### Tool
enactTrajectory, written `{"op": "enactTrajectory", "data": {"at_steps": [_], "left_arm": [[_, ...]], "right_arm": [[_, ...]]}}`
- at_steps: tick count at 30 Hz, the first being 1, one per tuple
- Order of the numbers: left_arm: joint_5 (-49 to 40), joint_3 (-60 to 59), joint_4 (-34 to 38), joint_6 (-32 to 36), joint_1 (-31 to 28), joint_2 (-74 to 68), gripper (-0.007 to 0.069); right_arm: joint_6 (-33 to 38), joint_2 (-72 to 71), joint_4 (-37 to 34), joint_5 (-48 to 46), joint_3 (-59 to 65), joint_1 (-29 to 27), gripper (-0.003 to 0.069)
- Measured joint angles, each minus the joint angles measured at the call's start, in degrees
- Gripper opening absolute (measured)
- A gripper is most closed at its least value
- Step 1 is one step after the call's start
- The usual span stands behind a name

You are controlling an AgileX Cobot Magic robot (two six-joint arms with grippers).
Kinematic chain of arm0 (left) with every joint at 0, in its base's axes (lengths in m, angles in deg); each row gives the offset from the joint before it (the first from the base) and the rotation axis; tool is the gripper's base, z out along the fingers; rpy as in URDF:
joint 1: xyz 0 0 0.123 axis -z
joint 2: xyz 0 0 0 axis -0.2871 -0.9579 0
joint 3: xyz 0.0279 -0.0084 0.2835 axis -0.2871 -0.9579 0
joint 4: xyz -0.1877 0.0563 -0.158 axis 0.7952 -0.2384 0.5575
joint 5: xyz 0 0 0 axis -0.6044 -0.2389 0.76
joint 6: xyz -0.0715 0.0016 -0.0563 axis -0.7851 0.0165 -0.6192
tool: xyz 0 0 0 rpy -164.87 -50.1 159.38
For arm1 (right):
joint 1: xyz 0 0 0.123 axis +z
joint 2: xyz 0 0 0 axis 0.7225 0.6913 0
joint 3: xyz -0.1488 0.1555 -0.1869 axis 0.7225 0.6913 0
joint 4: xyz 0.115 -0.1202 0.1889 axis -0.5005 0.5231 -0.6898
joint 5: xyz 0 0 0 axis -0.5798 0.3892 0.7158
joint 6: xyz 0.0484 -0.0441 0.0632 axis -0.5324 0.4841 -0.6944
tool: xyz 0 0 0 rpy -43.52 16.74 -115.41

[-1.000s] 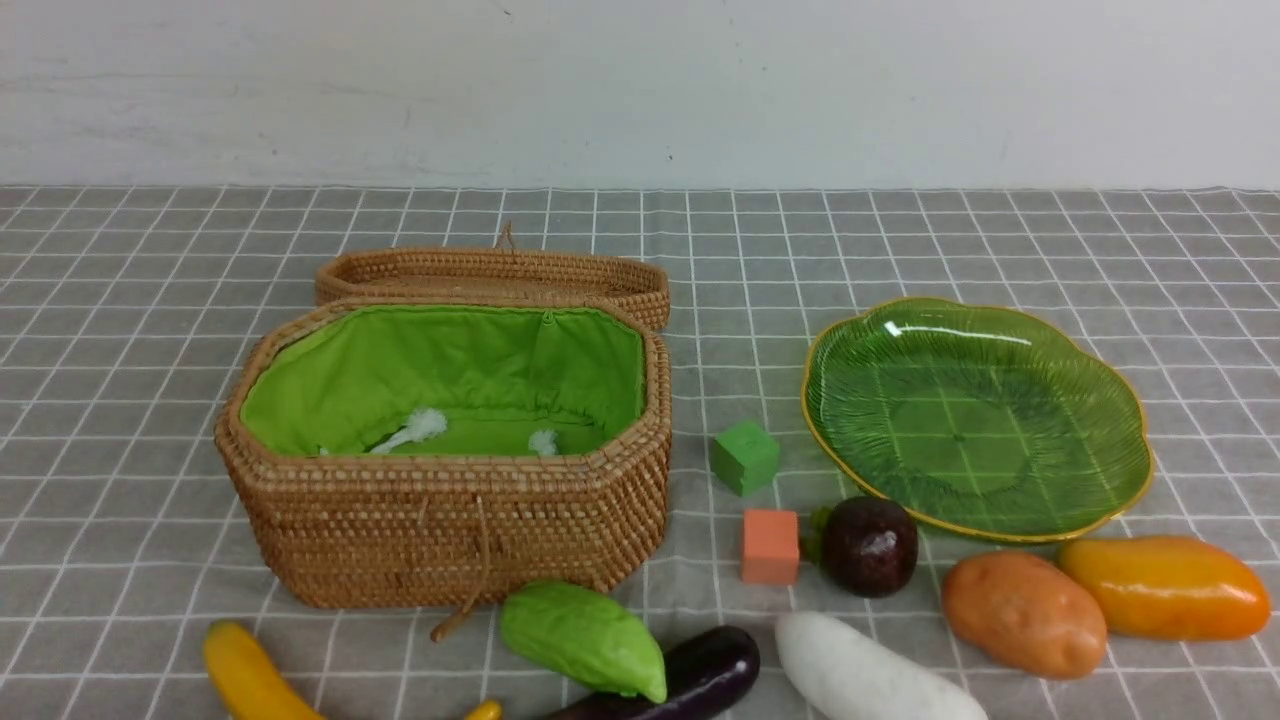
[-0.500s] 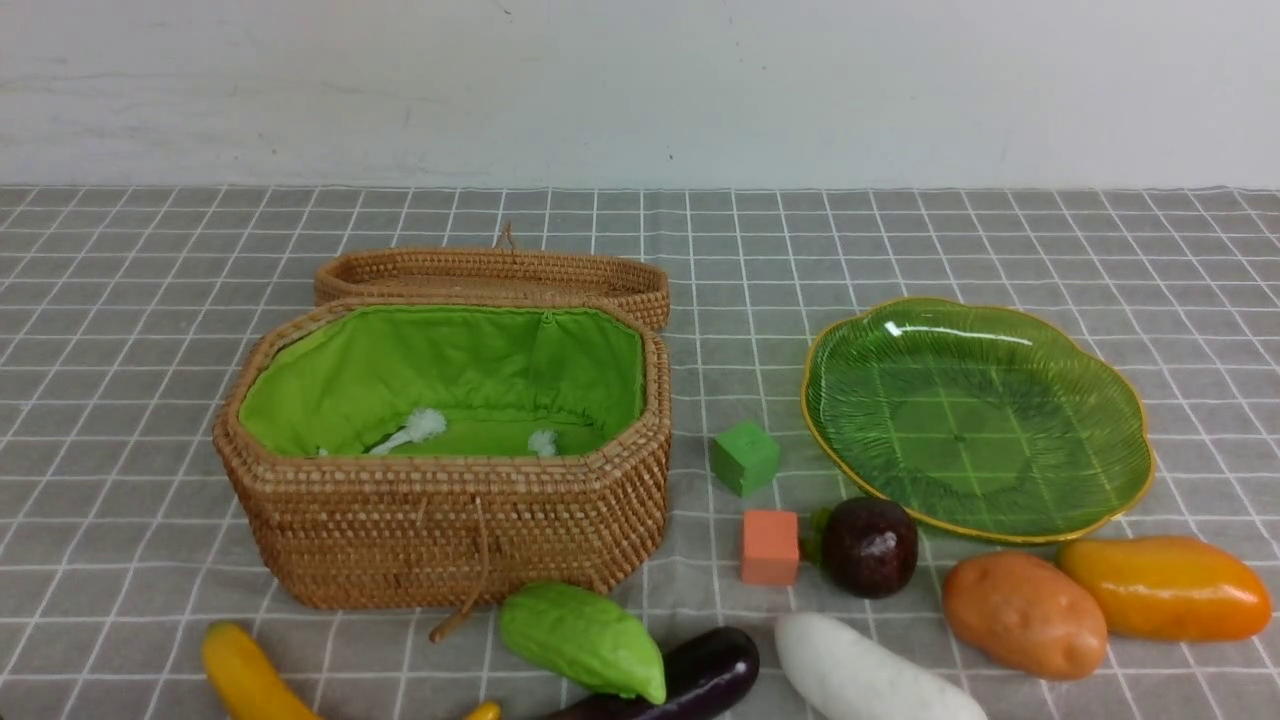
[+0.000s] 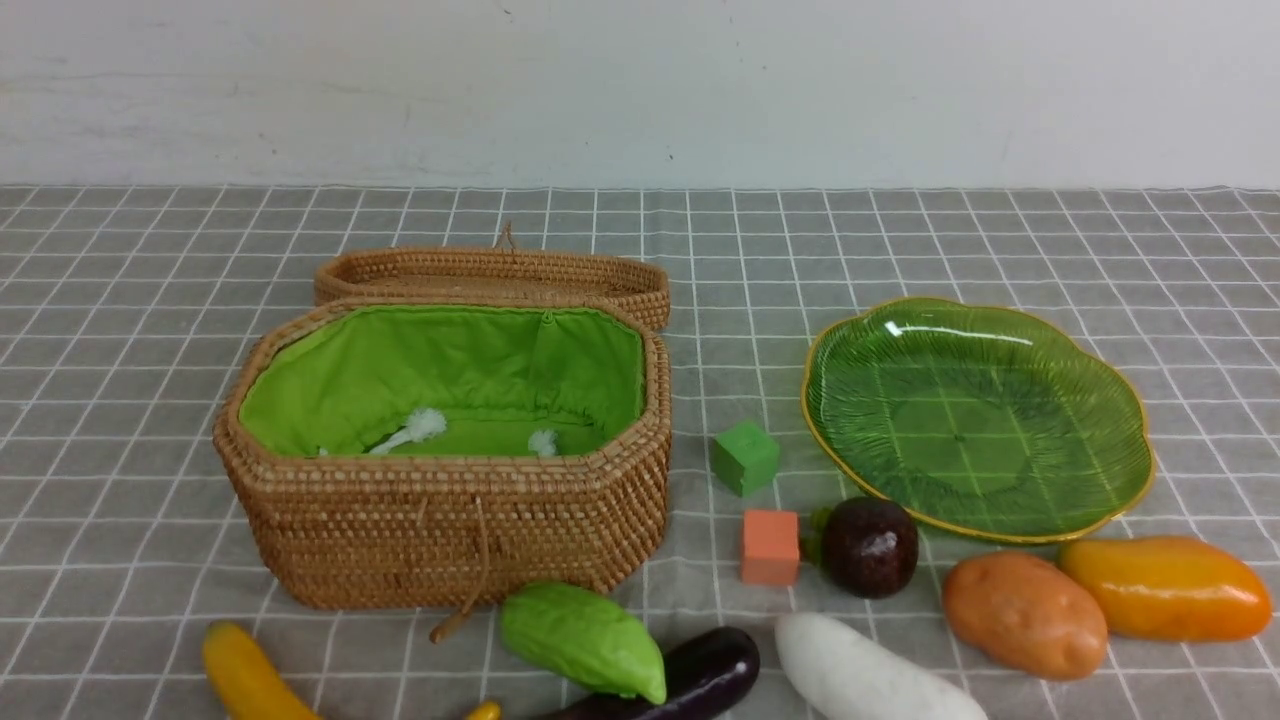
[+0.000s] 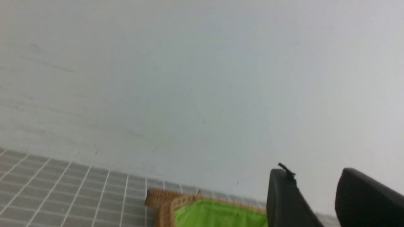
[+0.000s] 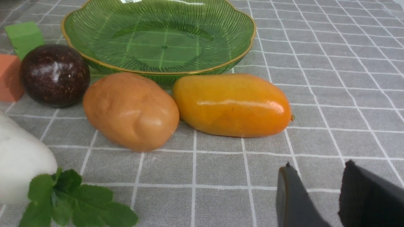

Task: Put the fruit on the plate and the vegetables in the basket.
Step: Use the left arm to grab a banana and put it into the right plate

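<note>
The open basket (image 3: 440, 520) stands left of centre, its green lining bare. The green plate (image 3: 975, 415) lies at the right with nothing on it. Along the near edge lie the banana (image 3: 245, 675), gourd (image 3: 585, 640), eggplant (image 3: 705, 670), radish (image 3: 860, 675), potato (image 3: 1022, 612) and mango (image 3: 1165, 588). The mangosteen (image 3: 870, 545) sits in front of the plate. My right gripper (image 5: 318, 166) is open above the cloth, short of the mango (image 5: 232, 104) and potato (image 5: 131, 110). My left gripper (image 4: 315, 171) is open in the air, high up and well short of the basket (image 4: 164, 201). Neither shows in the front view.
A green cube (image 3: 745, 457) and an orange cube (image 3: 770, 547) sit between basket and plate. The basket's lid (image 3: 490, 275) lies folded back behind it. A white wall closes off the far edge of the grey checked cloth (image 3: 150, 400).
</note>
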Motion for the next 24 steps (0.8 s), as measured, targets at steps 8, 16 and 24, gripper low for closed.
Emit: {"op": "enactTrajectory", "data": {"at_steps": [8, 16, 24], "left_arm": [[-19.7, 22.9, 6.1, -0.2, 0.0, -10.2, 0.0238], [-39.9, 32.7, 1.5, -0.2, 0.0, -28.2, 0.0238], [-41.0, 32.8, -2.0, -0.3, 0.0, -39.8, 0.0238]], "right_arm": [[0.0, 0.0, 0.0, 0.0, 0.0, 0.0, 0.0241], [0.0, 0.0, 0.0, 0.0, 0.0, 0.0, 0.0241], [0.0, 0.0, 0.0, 0.0, 0.0, 0.0, 0.0241]]}}
